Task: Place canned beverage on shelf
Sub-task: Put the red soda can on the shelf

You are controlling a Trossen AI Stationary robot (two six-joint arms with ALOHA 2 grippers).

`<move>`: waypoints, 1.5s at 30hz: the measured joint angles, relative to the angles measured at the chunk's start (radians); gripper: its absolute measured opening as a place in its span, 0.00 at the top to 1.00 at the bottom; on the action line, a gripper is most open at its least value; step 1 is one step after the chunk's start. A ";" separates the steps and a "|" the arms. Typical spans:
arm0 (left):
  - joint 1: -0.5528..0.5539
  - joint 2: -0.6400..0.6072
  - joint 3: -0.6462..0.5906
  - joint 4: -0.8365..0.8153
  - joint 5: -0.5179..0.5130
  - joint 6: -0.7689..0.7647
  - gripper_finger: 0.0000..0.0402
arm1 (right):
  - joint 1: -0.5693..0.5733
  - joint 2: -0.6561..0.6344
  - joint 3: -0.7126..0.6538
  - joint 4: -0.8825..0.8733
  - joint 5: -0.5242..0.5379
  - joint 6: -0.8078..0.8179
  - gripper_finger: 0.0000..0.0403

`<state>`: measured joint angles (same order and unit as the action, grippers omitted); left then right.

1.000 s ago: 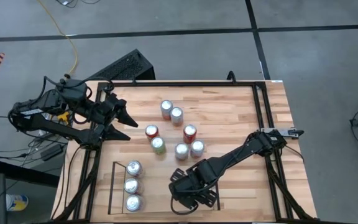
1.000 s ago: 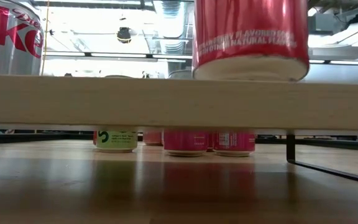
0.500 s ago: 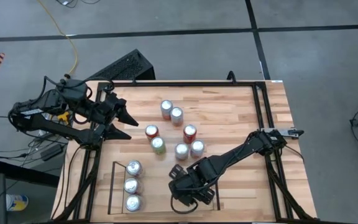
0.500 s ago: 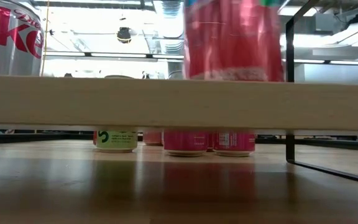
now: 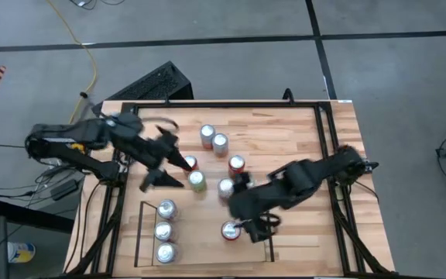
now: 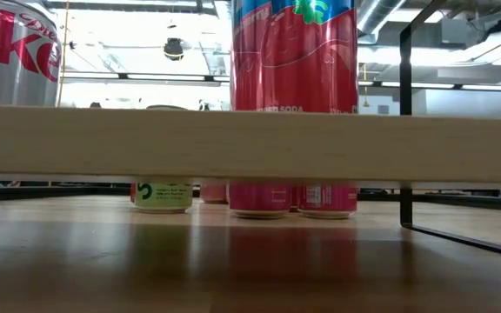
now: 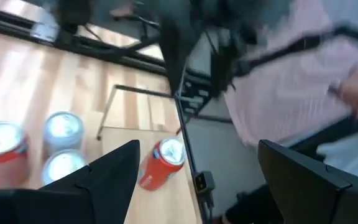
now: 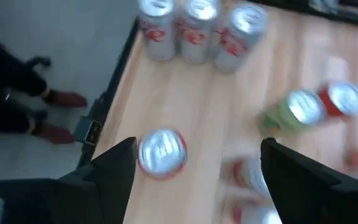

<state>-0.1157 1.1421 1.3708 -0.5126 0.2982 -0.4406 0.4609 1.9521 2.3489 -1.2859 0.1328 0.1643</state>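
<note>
I see the red soda can [image 5: 230, 230] upright on the low black-railed shelf [image 5: 205, 264], right gripper [image 5: 257, 223] beside it, fingers apart; left gripper [image 5: 166, 171] fingers apart near loose cans.

Lit evenly and softly from overhead, with only faint shadows under the cans [image 5: 210, 139] on the table [image 5: 285, 139]. Washed out by glaring ceiling lights [image 6: 233, 17] in the low view. Smeared by motion blur across both wrist views and around both arms from above.
</note>
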 joint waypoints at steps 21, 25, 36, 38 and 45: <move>-0.249 0.409 0.054 0.151 -0.313 0.305 0.23 | 0.268 -0.167 -0.096 -0.287 0.446 0.622 0.23; -0.273 0.468 0.054 0.177 -0.325 0.282 0.23 | 0.282 -0.155 -0.095 -0.264 0.445 0.633 0.23; -0.315 0.530 0.049 0.276 -0.407 0.256 0.23 | 0.292 -0.147 -0.096 -0.277 0.450 0.676 0.23; -0.317 0.530 0.044 0.278 -0.423 0.263 0.23 | 0.291 -0.147 -0.096 -0.278 0.450 0.676 0.23; -0.329 0.567 0.039 0.313 -0.404 0.279 0.23 | 0.291 -0.147 -0.096 -0.277 0.451 0.676 0.23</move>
<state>-0.4446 1.7092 1.4097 -0.1994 -0.1059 -0.1612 0.7521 1.8046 2.2532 -1.5630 0.5834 0.8406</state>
